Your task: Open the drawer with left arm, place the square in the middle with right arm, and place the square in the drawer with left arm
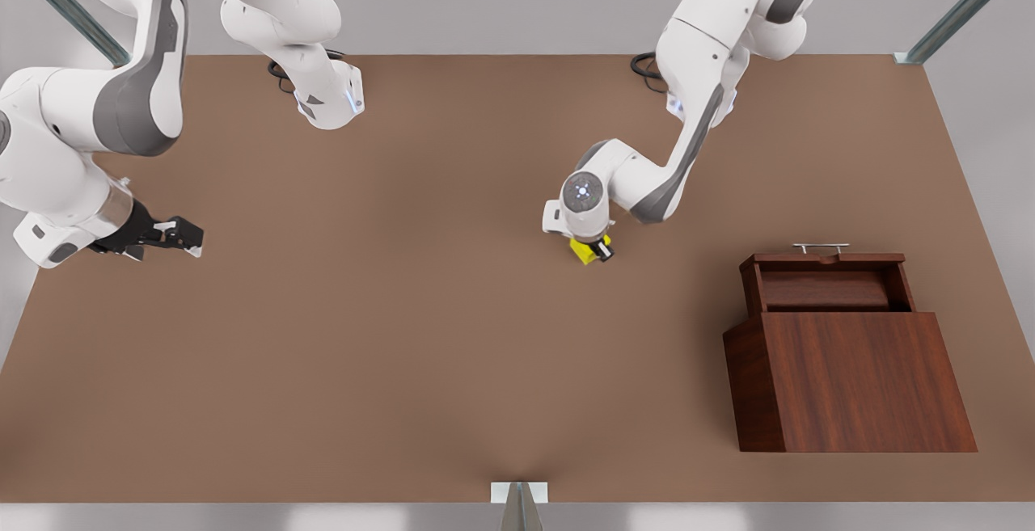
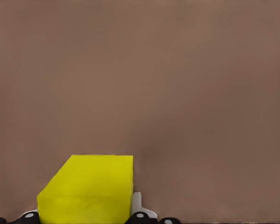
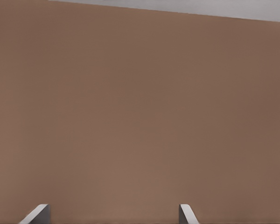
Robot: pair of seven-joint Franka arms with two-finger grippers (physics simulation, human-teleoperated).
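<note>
The left hand [image 1: 597, 250] is down at the yellow square [image 1: 584, 249] in the middle of the brown surface [image 1: 388, 353]. The left wrist view shows the square [image 2: 88, 189] right up against the camera, sitting between the black finger bases, with bare surface beyond it. In the front view one black finger [image 1: 602, 250] lies against the square's side toward the front view's right. The fingers look closed onto the square, gripping it or about to; whether it is off the surface yet cannot be told.

The relation that matters next is where the drawer [image 1: 825, 282] lies from this hand: off to the front view's right and a little nearer the camera, well apart from the square. The drawer is already pulled out of its cabinet [image 1: 857, 381], its handle [image 1: 821, 247] on the far edge, and the tray appears empty. The square is a cube, so it has no long axis to line up. The carry likely calls for a lift, then a sweep across to a point above the open tray. The left hand is much the nearer of the two to both square and drawer.

The right hand [image 1: 179, 234] waits far off at the front view's left, above the surface, fingers [image 3: 37, 214] spread open and holding nothing.
</note>
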